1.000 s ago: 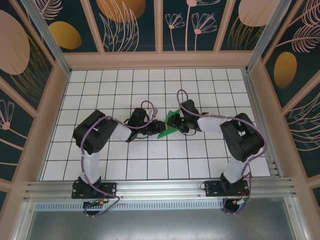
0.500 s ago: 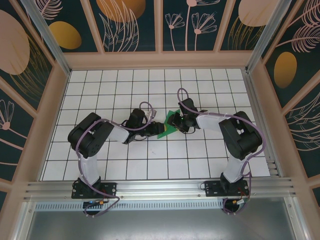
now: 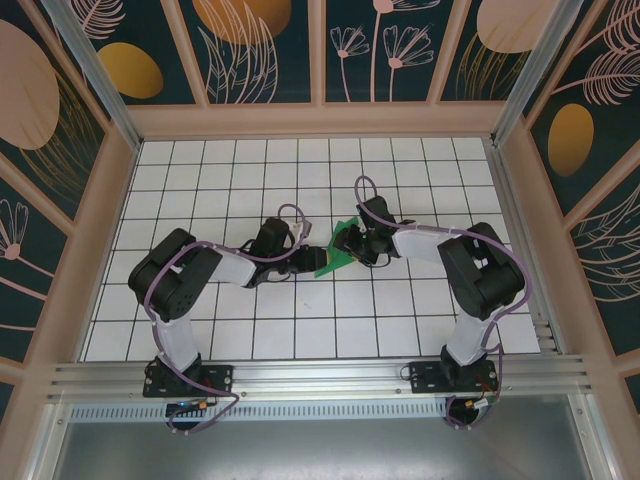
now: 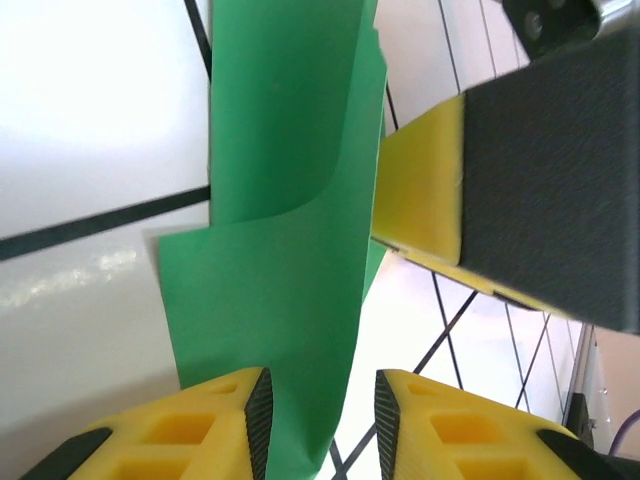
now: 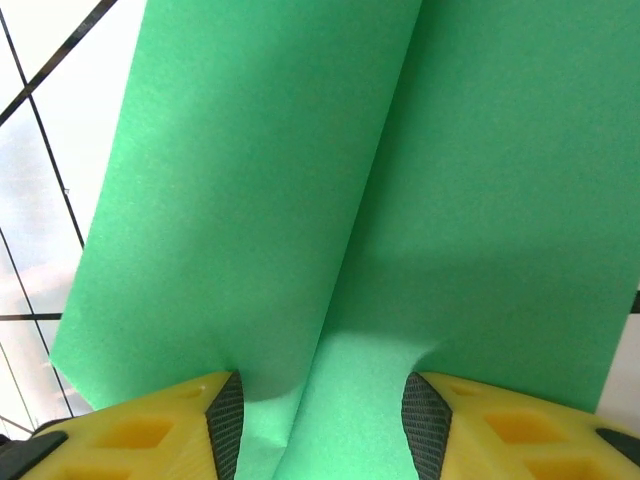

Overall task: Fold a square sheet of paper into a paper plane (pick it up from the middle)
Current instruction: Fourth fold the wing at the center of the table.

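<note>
The square sheet of paper [image 3: 333, 258] is bright green and folded, and lies on the grid table between both grippers. My left gripper [image 3: 312, 261] reaches it from the left, my right gripper [image 3: 350, 245] from the right. In the left wrist view the creased paper [image 4: 280, 250] runs down between the jaws of the left gripper [image 4: 320, 425] against the left pad [image 4: 258, 415], and a gap is left to the other pad. The right gripper's finger [image 4: 500, 190] touches the paper's far edge. In the right wrist view the paper [image 5: 330, 200] with a centre crease spans the open right gripper [image 5: 322, 425].
The white grid table [image 3: 240, 180] is walled by a wooden frame [image 3: 315, 118]. Both arm bases stand on the metal rail [image 3: 320, 375] at the near edge.
The left jaws have parted from the paper and the right jaws have widened slightly. The left arm's elbow has swung further left. The paper has hardly moved.
</note>
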